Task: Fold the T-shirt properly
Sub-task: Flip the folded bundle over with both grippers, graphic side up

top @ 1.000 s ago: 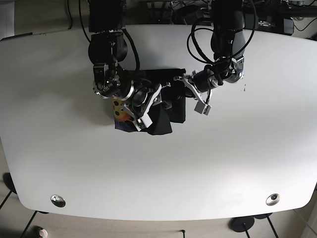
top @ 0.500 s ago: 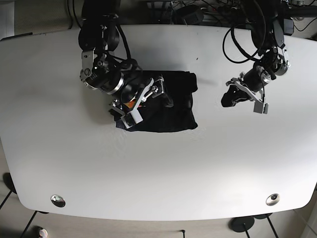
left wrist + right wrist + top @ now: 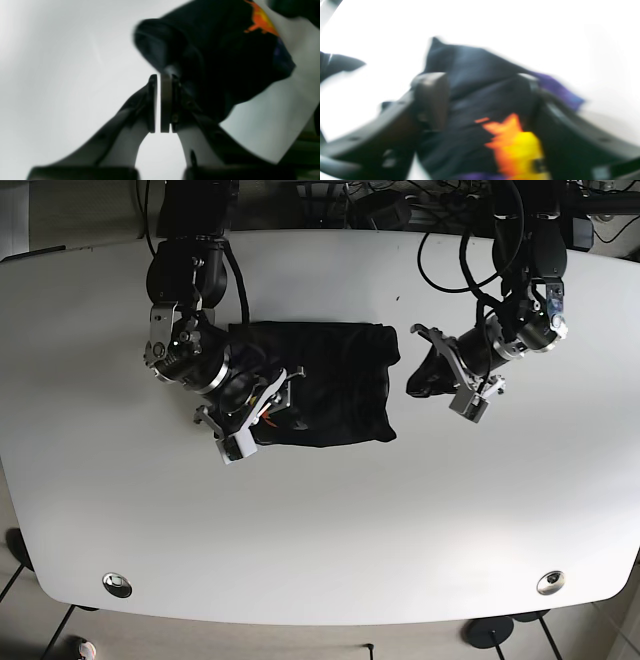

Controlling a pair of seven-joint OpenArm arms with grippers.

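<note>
The black T-shirt lies folded in a rough rectangle at the table's middle. Its orange and yellow print shows in the right wrist view. My right gripper is at the shirt's lower left edge, open, with the cloth lying between its wide-spread fingers. My left gripper hovers just off the shirt's right edge. In the left wrist view that gripper is shut with only a thin slit and nothing in it, and the T-shirt lies just beyond its tips.
The white table spreads wide around the shirt. Two metal grommets sit near its front edge. Cables hang behind both arms at the back edge.
The left gripper has swung back in from the right toward the shirt's right edge. The right gripper has slid down and left to the shirt's lower left edge. The shirt now lies flat.
</note>
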